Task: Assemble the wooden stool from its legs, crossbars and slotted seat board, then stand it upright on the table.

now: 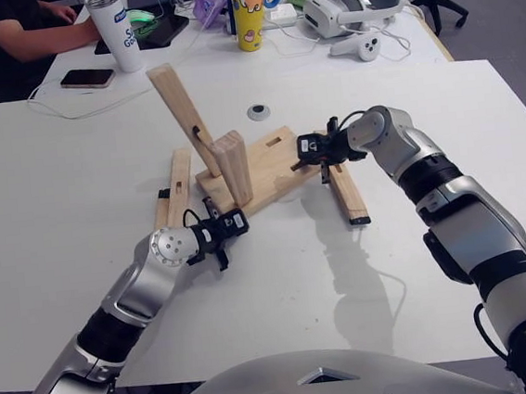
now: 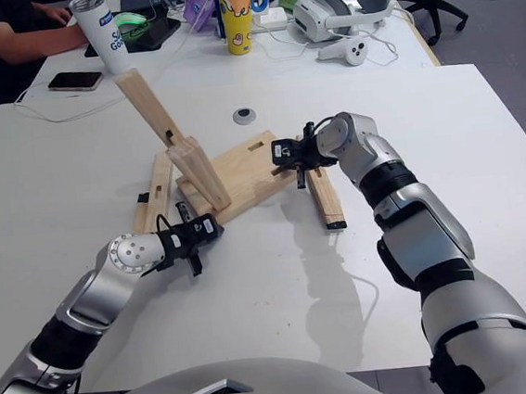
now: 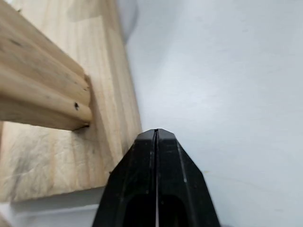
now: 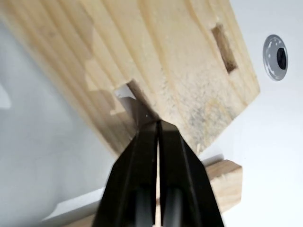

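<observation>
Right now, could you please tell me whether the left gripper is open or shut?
Shut. The left gripper has both fingers pressed together, with no gap and nothing between them, its tip just off the seat board's edge.

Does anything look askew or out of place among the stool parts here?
Yes: one leg on the seat board leans steeply toward the robot's left, while the leg beside it leans toward the robot, so they are not parallel. Nothing looks broken.
</observation>
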Robot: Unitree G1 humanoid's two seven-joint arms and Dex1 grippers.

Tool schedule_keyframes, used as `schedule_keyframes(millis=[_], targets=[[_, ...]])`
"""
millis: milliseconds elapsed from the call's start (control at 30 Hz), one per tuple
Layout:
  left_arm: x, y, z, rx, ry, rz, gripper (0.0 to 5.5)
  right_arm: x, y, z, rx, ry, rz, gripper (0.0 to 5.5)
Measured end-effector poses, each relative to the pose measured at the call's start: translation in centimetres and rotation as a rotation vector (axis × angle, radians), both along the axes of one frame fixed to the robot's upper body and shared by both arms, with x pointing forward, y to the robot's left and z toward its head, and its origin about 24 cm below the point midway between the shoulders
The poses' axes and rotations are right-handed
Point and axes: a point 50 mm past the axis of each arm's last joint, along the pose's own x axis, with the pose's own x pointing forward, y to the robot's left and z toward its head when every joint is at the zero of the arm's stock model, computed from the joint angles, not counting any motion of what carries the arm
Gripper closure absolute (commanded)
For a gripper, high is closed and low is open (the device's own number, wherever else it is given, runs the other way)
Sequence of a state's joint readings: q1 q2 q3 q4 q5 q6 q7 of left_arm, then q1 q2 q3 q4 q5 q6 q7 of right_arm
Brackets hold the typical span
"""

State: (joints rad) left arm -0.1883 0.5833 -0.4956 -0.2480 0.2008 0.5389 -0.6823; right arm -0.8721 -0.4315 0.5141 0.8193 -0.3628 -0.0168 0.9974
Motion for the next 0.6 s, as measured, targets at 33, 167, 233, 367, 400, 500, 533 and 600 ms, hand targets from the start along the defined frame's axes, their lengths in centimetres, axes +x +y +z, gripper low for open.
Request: schedule_keyframes(millis=[33,167,233,367,400,500,533,600], targets=[[0.4,0.4,0.0,0.013,-0.014,0.022,5.48,-0.2,0.0,0.1,0.006,0.007,0.003,5.50],[1.7,1.8,0.1,0.051,-0.047,0.087,5.48,-1.3,0.2,-0.1,0.071,0.049,0.011,5.50],[2.2,2.3,0.2,0.059,-0.052,0.106,5.48,-1.8,0.4,-0.3,0.107,0.071,0.015,5.50],[3.5,2.9,0.1,0.055,-0.059,0.145,5.48,-2.9,1.3,-0.6,0.188,0.103,0.016,5.50],[3.9,2.8,0.1,0.051,-0.063,0.149,5.48,-3.2,1.5,-0.7,0.199,0.111,0.017,5.50],[5.3,2.5,0.0,0.043,-0.072,0.149,5.48,-4.2,2.3,-0.7,0.218,0.127,0.029,5.50],[5.7,2.3,0.0,0.042,-0.076,0.146,5.48,-4.5,2.4,-0.7,0.223,0.130,0.026,5.50],[6.6,2.0,-0.1,0.037,-0.084,0.140,5.48,-5.1,2.5,-0.5,0.235,0.136,0.011,5.50]])
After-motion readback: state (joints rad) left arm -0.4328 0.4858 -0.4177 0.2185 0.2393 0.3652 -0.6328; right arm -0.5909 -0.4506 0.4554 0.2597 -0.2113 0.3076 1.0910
